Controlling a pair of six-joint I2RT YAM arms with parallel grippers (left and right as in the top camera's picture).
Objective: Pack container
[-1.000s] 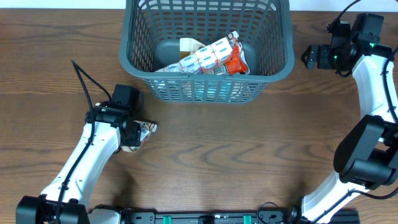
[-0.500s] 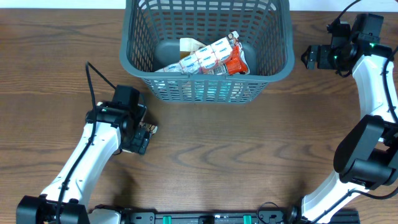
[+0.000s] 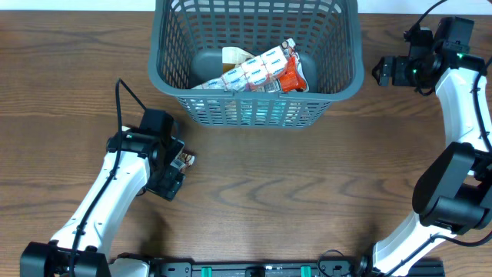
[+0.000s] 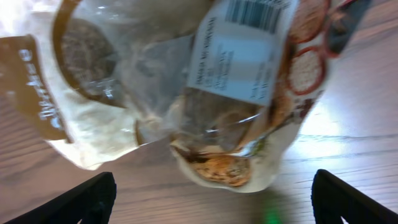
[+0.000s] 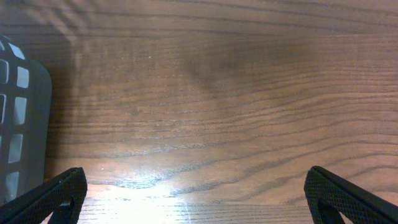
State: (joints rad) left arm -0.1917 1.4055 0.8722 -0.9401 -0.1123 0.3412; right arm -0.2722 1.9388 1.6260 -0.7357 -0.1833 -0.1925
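The large dark grey-blue slotted plastic basket (image 3: 257,108) stands far centre on the wooden desk (image 3: 307,192); inside lie white-and-blue snack packets (image 3: 257,68) and an orange-red packet (image 3: 290,75); the left gripper (image 3: 174,171), jaws spread, hovers over a clear crinkled snack packet (image 4: 205,93) near left; the right gripper (image 3: 382,71), jaws apart and empty, hangs right of the basket.

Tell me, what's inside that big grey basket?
The basket holds a pile of snack packets: white ones and an orange-red one. Part of its floor is bare; anything beneath the pile is covered.
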